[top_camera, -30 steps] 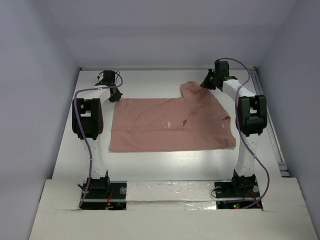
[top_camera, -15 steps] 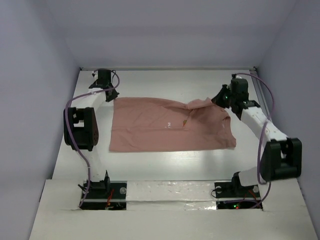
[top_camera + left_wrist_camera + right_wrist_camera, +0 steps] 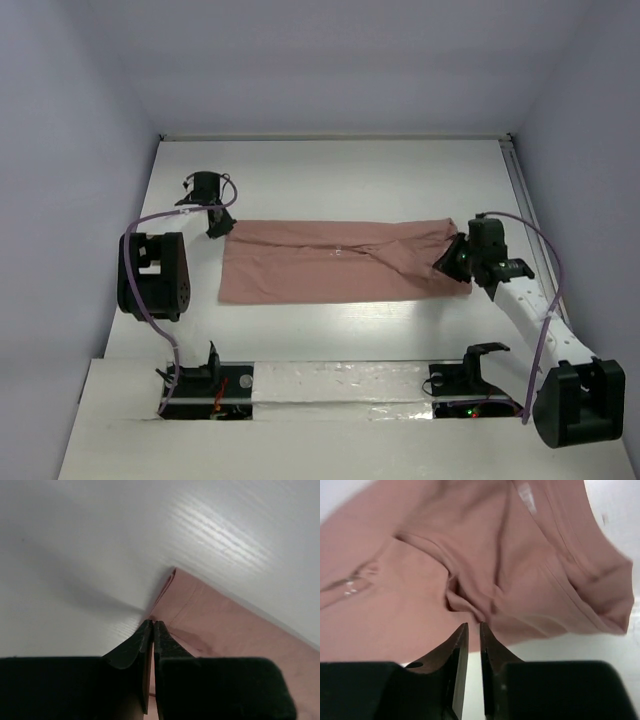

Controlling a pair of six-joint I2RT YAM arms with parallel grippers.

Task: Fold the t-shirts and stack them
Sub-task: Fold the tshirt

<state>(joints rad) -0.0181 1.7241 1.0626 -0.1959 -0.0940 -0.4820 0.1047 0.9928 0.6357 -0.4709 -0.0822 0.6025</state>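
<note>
left arm: elbow raised at the table's [image 3: 330, 175] left side, left gripper [image 3: 152, 624] angled down, jaws pinched on the far-left corner of the t-shirt [image 3: 320, 272]. right arm: stretched low, right gripper [image 3: 473, 625] at the garment's right end, jaws narrowly apart, gripping nothing. t-shirt lies mid-table as a long band.

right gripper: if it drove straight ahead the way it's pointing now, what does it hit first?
The t-shirt. The right gripper points into its bunched folds, which look very close ahead, though the exact gap is unclear.
</note>
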